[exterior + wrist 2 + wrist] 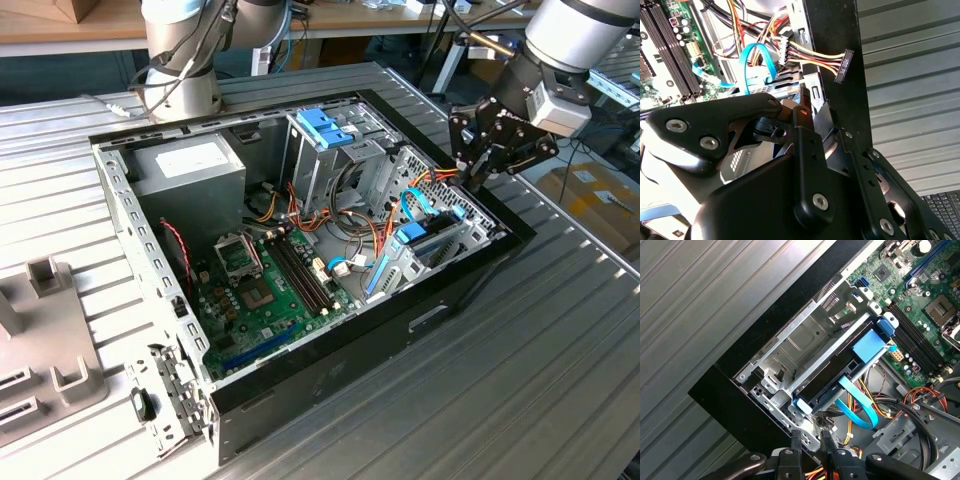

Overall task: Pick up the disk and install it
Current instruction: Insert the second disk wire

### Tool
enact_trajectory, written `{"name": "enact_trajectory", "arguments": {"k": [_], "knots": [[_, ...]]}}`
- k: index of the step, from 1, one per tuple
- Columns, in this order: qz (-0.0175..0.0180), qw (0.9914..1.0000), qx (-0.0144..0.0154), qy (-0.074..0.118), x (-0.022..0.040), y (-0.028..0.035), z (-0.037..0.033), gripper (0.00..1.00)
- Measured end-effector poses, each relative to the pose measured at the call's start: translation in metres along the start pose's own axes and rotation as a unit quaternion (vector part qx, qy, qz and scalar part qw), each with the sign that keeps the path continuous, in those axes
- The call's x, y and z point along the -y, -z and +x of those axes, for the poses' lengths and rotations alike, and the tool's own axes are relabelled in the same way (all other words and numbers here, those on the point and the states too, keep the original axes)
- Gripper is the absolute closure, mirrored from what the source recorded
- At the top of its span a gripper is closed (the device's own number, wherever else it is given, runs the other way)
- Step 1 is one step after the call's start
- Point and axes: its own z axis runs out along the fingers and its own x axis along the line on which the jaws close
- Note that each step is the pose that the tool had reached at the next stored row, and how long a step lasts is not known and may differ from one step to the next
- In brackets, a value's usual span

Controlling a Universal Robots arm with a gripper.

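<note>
- Exterior view first: we see the open computer case (300, 270) lying on a ribbed metal table (560, 380). Our gripper (478, 178) hangs just above the case's rim at the exterior view's right, beside loose orange and yellow wires (440, 178). Bare table lies open past that rim, but inside the case the space is tight.
- In the first wrist view, our two fingertips (796, 440) stand close together with a thin gap, and they hold nothing.
- The disk (840, 372) already sits in the metal bay (790, 347) near the case's front wall. It stands on its edge, with a light-blue tab (870, 344) on top.
- Its long side runs along the bay, from the front wall toward the green board (920, 285).
- A flat blue cable (860, 407) curls right by the disk's near end.
- Most of the disk is hidden by the bay, so we cannot see its label.
- In the second wrist view, our gripper's black body covers much of the bay.
</note>
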Motion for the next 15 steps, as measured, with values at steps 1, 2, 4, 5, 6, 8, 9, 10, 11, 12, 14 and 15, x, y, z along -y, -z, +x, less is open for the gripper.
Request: {"name": "enact_trajectory", "arguments": {"k": [1, 2, 4, 5, 6, 8, 9, 10, 11, 12, 14, 15], "knots": [[0.0000, 1.00000, 0.0000, 0.000, 0.0003, 0.0000, 0.0003, 0.71], [0.0000, 1.00000, 0.0000, 0.000, 0.0007, 0.0000, 0.0007, 0.71], [0.0000, 1.00000, 0.0000, 0.000, 0.0014, -0.0001, 0.0014, 0.71], [0.0000, 1.00000, 0.0000, 0.000, 0.0017, -0.0001, 0.0018, 0.71], [0.0000, 1.00000, 0.0000, 0.000, 0.0022, -0.0001, 0.0022, 0.71], [0.0000, 1.00000, 0.0000, 0.000, 0.0025, -0.0001, 0.0026, 0.71], [0.0000, 1.00000, 0.0000, 0.000, 0.0028, -0.0001, 0.0029, 0.71], [0.0000, 1.00000, 0.0000, 0.000, 0.0028, -0.0001, 0.0029, 0.71], [0.0000, 1.00000, 0.0000, 0.000, 0.0028, -0.0001, 0.0029, 0.71], [0.0000, 1.00000, 0.0000, 0.000, 0.0029, -0.0001, 0.0029, 0.71], [0.0000, 1.00000, 0.0000, 0.000, 0.0029, -0.0002, 0.0029, 0.71], [0.0000, 1.00000, 0.0000, 0.000, 0.0029, -0.0001, 0.0029, 0.71]]}}
